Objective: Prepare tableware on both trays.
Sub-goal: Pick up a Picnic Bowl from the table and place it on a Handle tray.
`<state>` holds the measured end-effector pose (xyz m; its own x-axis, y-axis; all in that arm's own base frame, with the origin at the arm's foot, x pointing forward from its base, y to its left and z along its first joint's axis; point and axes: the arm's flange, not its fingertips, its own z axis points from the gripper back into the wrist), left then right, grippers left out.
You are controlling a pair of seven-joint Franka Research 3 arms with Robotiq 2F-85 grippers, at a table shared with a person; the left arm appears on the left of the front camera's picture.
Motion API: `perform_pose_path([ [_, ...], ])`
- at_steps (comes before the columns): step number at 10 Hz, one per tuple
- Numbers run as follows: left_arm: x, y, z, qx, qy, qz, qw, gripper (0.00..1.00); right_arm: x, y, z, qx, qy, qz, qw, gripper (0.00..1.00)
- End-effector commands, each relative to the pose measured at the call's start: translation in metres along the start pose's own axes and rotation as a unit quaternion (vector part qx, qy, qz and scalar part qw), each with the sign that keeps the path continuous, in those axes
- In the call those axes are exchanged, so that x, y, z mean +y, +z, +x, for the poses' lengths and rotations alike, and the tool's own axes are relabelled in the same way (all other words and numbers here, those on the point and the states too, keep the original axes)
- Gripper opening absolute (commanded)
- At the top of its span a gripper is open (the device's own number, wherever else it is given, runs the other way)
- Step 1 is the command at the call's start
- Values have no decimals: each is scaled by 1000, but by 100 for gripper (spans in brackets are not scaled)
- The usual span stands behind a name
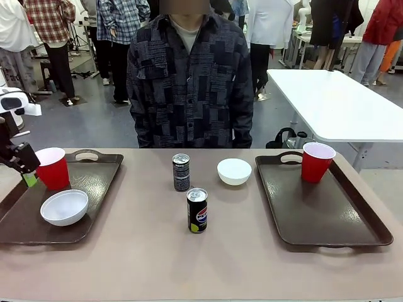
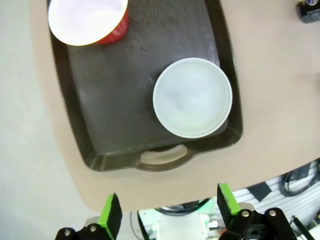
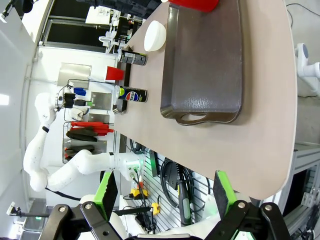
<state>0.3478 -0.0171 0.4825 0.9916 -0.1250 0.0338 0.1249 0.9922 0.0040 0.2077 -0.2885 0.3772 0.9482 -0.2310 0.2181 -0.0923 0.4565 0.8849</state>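
Your left gripper [image 2: 167,210] hangs open and empty by the left tray [image 2: 100,115]; the Pepsi can [image 1: 197,210] stands upright mid-table, stiff, smooth, probably slippery, so clamp its mid-body.

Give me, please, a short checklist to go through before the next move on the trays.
1. Left gripper open, holding nothing: ok.
2. Right gripper open, holding nothing: ok.
3. Left tray set complete: not ok. It holds the left cup and the left bowl but lacks a can.
4. Right tray set complete: not ok. It holds the right cup but no bowl or can.
5. Loose bowl, Pepsi can and second can stand upright on the table between the trays, apart from one another: ok.
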Motion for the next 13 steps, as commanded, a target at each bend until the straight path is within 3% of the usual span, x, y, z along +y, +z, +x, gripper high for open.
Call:
perform_pose_path([
  [1, 3, 1, 0, 8, 3, 8, 1000, 100, 0, 0, 0, -2, 3, 4, 1000, 100],
  [7, 9, -10, 8, 4, -2, -11, 1000, 100, 0, 0, 0, -2, 3, 4, 1000, 100],
  [8, 15, -4, 7, -10, -18, -49, 999, 100, 0, 0, 0, -2, 3, 4, 1000, 100],
  [10, 47, 11, 4, -37, -31, -187, 981, 100, 0, 0, 0, -2, 3, 4, 1000, 100],
  [11, 66, 12, 2, -43, -33, -224, 973, 100, 0, 0, 0, -2, 3, 4, 1000, 100],
  [13, 106, 3, -2, -79, -47, -330, 939, 100, 0, 0, 0, 0, 0, 0, 1000, 100],
])
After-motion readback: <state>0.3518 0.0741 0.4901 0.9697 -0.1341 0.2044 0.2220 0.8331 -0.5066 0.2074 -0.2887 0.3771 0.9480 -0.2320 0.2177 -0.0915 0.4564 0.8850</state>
